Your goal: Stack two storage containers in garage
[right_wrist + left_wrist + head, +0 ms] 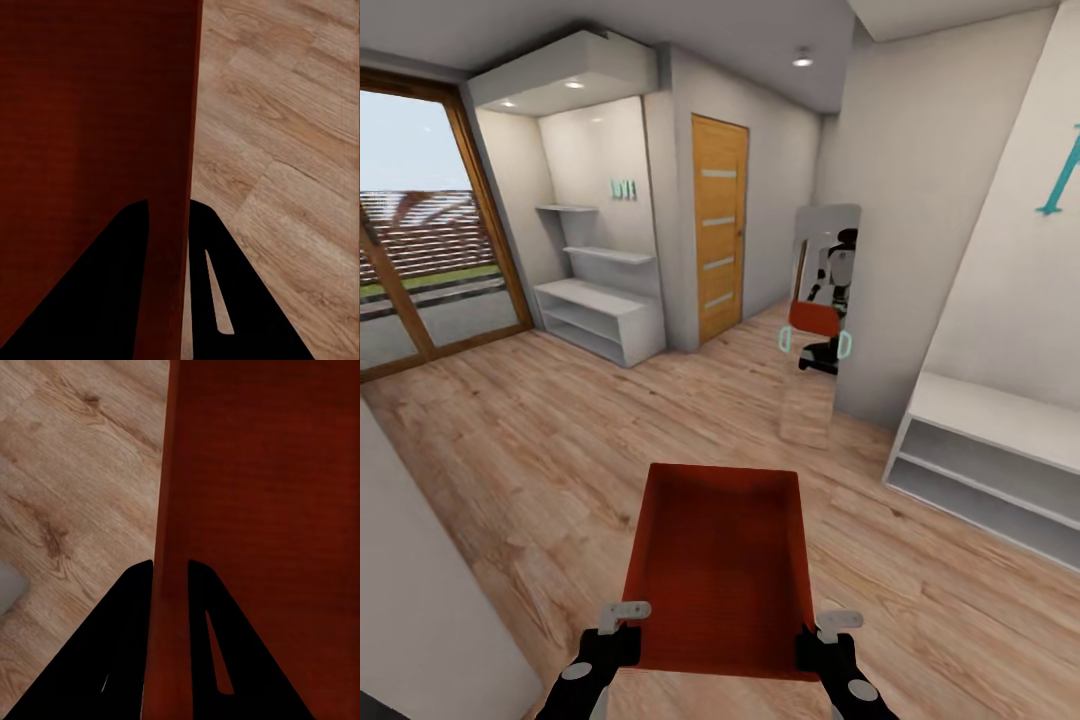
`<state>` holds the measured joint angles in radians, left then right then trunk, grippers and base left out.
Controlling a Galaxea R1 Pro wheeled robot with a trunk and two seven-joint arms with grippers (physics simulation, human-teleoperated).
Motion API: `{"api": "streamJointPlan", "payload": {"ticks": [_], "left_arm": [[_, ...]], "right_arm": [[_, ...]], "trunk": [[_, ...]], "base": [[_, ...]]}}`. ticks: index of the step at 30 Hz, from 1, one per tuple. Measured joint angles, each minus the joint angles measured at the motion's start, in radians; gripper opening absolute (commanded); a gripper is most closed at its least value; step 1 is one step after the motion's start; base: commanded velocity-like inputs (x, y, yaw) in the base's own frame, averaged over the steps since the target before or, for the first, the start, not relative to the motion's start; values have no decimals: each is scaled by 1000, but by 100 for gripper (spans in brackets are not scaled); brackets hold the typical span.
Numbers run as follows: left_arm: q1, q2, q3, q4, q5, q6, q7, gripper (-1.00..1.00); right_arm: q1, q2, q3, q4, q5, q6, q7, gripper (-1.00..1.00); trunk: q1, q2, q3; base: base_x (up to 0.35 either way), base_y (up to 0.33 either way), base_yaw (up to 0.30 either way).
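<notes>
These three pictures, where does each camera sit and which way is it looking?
Head view: on the robot's head, looking forward and down at a red container, wood floor, wooden door and mirror; both end effectors, left and right, show.
Left wrist view: near the left end effector, looking along its dark fingers clamped on the container's wall.
Right wrist view: likewise on the right end effector.
Shared: all three show the container over plank floor.

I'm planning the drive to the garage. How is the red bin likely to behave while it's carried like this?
The bin looks stiff: its walls stay straight with the left gripper and right gripper each pinching one side wall. It seems light, being empty and shallow. The smooth walls may be slippery, so it could tilt or slide on bumps.
</notes>
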<state>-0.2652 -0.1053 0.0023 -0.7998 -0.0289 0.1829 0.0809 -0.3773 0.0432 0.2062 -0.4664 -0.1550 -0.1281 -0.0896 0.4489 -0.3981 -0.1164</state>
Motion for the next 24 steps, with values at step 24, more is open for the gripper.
{"api": "streamJointPlan", "payload": {"ticks": [24], "left_arm": [[0, 0, 0, 0, 0, 0, 0, -100]], "right_arm": [[0, 0, 0, 0, 0, 0, 0, -100]], "trunk": [[0, 0, 0]], "base": [[327, 0, 70]]}}
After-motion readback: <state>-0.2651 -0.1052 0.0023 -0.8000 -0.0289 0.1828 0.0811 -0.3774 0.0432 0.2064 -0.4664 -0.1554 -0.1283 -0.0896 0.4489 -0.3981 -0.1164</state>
